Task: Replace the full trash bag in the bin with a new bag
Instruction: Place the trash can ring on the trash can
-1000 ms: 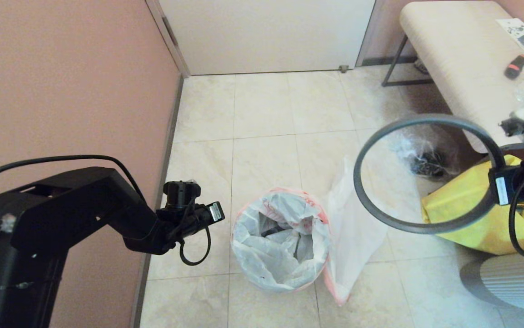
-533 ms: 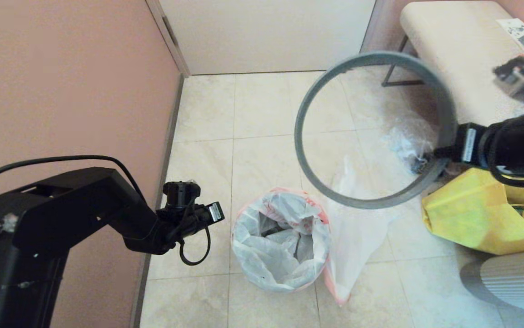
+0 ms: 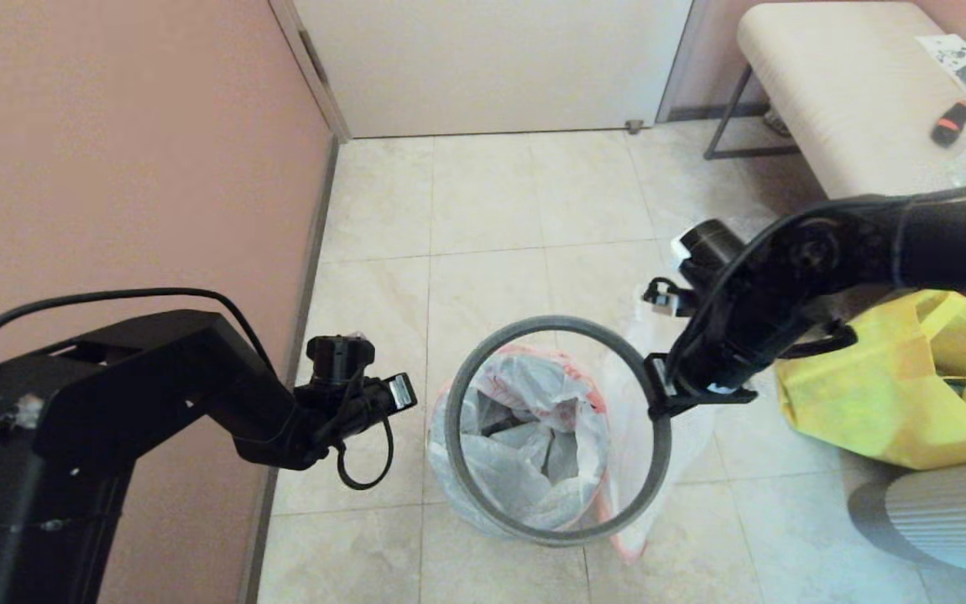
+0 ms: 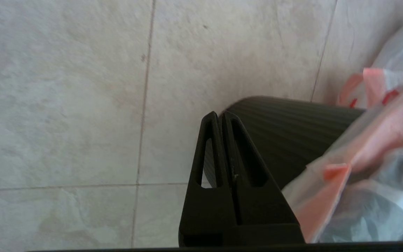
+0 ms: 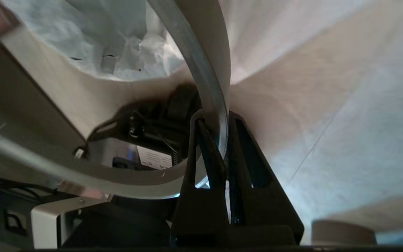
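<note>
Hoop (image 3: 524, 331) handling is judged easy: thin, stiff and light, it is pinched at its rim by the right hand (image 3: 657, 393), whose fingers are closed on it, and is held level over the bin (image 4: 285, 122), which stands on the floor near the pink wall (image 3: 130, 151). The bag (image 3: 524, 436) lining the bin looks soft and slippery (its loose edge may catch under the hoop). The left hand (image 4: 222, 117), shut and empty, is parked just beside the bin's wall. Open floor (image 3: 491, 193) lies behind the bin; a yellow shopping bag (image 3: 894, 394) crowds the right side.
</note>
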